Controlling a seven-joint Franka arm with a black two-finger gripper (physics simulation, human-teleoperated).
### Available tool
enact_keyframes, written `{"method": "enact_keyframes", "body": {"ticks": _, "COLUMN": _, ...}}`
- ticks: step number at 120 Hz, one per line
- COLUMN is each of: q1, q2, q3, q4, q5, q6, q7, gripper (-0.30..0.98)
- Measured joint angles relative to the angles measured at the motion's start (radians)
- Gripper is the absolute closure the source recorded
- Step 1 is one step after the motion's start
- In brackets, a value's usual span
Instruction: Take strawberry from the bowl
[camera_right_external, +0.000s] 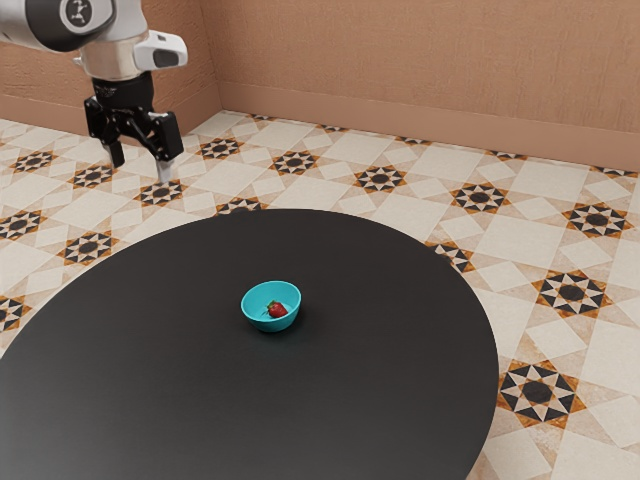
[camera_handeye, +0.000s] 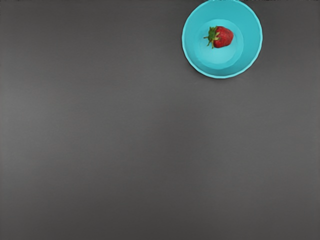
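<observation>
Strawberry (camera_handeye: 224, 37) lying flat in bowl (camera_handeye: 251, 37), leaves (camera_handeye: 213, 36) toward exterior view's left, gripper (camera_right_external: 141, 168) spread

Soft light, pale sheen on the table (camera_right_external: 120, 400), faint shadow beneath the bowl (camera_right_external: 258, 320)

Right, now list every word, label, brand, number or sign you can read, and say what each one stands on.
Readable text: none.
Arm: a round emblem on its dark joint cover, its marking too small to make out.
Bowl: no lettering on the parts in view.
Strawberry: no label in view.
Table: no lettering in view.
</observation>
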Motion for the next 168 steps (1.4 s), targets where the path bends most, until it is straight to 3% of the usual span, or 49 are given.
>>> {"method": "enact_keyframes", "body": {"ticks": 35, "q1": 0.043, "q2": -0.063, "q3": 0.007, "q4": -0.049, "q5": -0.003, "q6": 0.009, "q7": -0.017, "gripper": 0.0}}
{"method": "enact_keyframes", "body": {"ticks": 61, "q1": 0.05, "q2": -0.086, "q3": 0.008, "q4": -0.371, "q5": 0.005, "q6": 0.144, "q7": -0.042, "gripper": 0.0}}
{"method": "enact_keyframes", "body": {"ticks": 78, "q1": 0.049, "q2": -0.063, "q3": 0.008, "q4": -0.448, "q5": 0.008, "q6": 0.271, "q7": -0.053, "gripper": 0.0}}
{"method": "enact_keyframes", "body": {"ticks": 126, "q1": -0.016, "q2": 0.244, "q3": -0.001, "q4": -0.327, "q5": 0.027, "q6": 0.546, "q7": 0.035, "gripper": 0.0}}
{"method": "enact_keyframes", "body": {"ticks": 168, "q1": -0.02, "q2": 0.449, "q3": -0.036, "q4": -0.182, "q5": 0.022, "q6": 0.639, "q7": 0.281, "gripper": 0.0}}
